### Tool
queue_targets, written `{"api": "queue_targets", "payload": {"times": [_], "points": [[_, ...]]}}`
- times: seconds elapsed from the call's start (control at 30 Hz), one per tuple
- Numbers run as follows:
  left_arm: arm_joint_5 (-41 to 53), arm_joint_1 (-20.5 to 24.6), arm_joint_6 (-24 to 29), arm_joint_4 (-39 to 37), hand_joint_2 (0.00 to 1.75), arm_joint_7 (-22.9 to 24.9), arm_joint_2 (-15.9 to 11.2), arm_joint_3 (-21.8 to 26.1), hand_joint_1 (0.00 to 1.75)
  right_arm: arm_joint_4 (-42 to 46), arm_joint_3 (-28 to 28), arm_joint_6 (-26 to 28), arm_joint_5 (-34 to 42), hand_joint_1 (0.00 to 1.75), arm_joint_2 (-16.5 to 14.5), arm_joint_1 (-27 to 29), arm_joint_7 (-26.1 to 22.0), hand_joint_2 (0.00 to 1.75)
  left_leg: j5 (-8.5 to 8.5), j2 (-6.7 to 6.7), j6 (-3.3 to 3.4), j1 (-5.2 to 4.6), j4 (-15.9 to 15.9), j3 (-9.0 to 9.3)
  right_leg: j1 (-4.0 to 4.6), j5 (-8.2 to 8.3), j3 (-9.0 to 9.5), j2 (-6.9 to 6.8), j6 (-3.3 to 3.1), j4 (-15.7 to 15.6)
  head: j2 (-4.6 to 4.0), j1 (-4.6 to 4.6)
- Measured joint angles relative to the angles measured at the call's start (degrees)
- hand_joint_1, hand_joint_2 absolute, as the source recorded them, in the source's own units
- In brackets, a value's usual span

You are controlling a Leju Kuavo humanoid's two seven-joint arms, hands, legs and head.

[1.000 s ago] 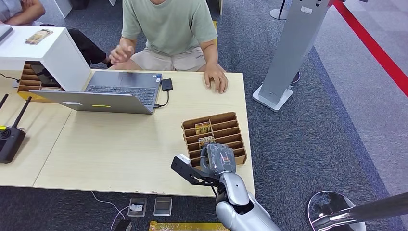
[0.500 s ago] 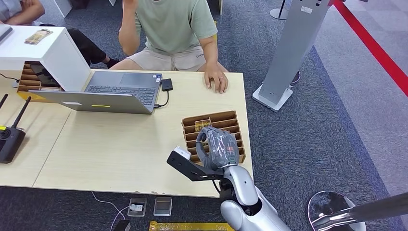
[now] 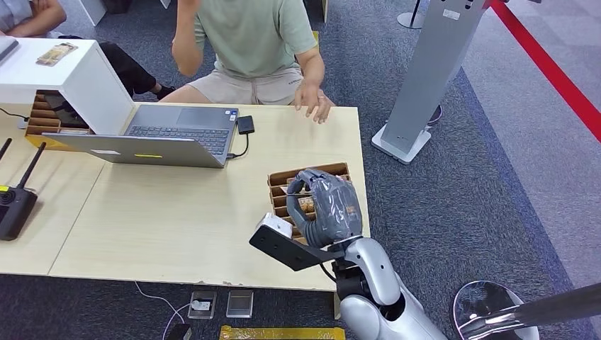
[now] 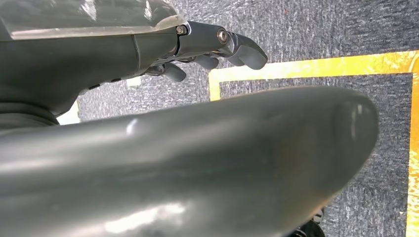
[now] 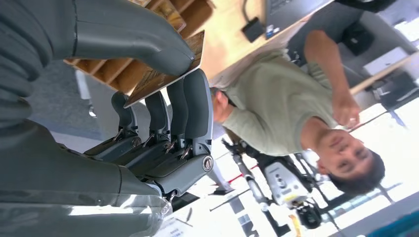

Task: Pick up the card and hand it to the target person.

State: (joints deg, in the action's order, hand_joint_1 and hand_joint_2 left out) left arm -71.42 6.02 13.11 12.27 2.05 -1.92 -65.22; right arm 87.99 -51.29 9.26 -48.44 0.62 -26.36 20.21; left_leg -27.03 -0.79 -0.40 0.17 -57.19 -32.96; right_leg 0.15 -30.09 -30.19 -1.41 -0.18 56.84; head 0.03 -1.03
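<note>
The grey right hand [image 5: 148, 98] pinches a thin flat card [image 5: 165, 69] above the brown slotted wooden box [image 3: 339, 172], near the laptop [image 3: 159, 134].

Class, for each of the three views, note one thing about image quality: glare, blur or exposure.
Head view: even light, sharp on the table. Left wrist view: the near dark body part is blurred, with soft glare streaks; left robot hand is sharper. Right wrist view: bright background blown out, while the right robot hand and card stay clear.
</note>
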Motion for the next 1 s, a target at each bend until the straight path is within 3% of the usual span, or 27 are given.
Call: {"api": "queue_targets", "payload": {"times": [0.13,0.33,0.53,0.8,0.93,1.0], "points": [[1.0,0.2,-0.2,0.0,0.00,-0.3,0.0,0.0,0.00,-7.7,-1.3,1.2,3.2,1.29,-3.4,-5.3,-5.5,1.75,0.02,0.02,-0.01,0.00,0.0,-0.02,0.01,0.01,0.01,-0.02,-0.01,0.0,0.00,-0.01],[1.7,0.3,-0.4,0.0,0.00,-1.1,0.0,0.0,0.00,-26.2,-3.1,7.7,4.7,1.29,-10.9,-16.3,-10.5,1.75,0.07,0.05,-0.02,0.00,0.0,-0.03,0.01,0.01,-0.02,-0.06,-0.01,0.1,0.00,-0.04],[1.7,0.3,-0.6,0.0,0.00,-0.1,0.0,0.0,0.00,-40.5,-5.7,9.0,4.5,1.29,-15.6,-24.1,-7.0,1.75,0.07,0.06,-0.02,0.00,0.0,-0.05,0.00,0.01,-0.03,-0.07,-0.01,0.1,0.00,-0.03],[1.1,0.2,-0.8,0.0,0.00,0.7,0.0,0.0,0.00,-50.9,-9.7,9.0,4.9,1.29,-18.2,-27.4,-3.9,1.75,0.07,0.06,-0.02,0.00,0.0,-0.05,0.00,0.01,-0.04,-0.06,-0.01,0.1,0.00,-0.01],[1.0,0.2,-1.3,0.0,0.00,0.7,0.0,0.0,0.00,-53.8,-11.5,9.6,5.8,0.00,-18.8,-28.4,-3.4,1.75,0.07,0.05,-0.02,0.00,0.0,-0.04,0.00,0.01,-0.05,-0.06,-0.01,0.1,0.00,-0.02],[1.2,0.2,-1.9,0.0,0.00,0.7,-0.1,0.0,0.00,-54.9,-12.2,10.1,6.3,0.00,-18.9,-28.8,-3.6,1.75,0.07,0.05,-0.02,0.00,0.0,-0.04,0.00,0.01,-0.05,-0.06,-0.01,0.1,-0.01,-0.02]]}}
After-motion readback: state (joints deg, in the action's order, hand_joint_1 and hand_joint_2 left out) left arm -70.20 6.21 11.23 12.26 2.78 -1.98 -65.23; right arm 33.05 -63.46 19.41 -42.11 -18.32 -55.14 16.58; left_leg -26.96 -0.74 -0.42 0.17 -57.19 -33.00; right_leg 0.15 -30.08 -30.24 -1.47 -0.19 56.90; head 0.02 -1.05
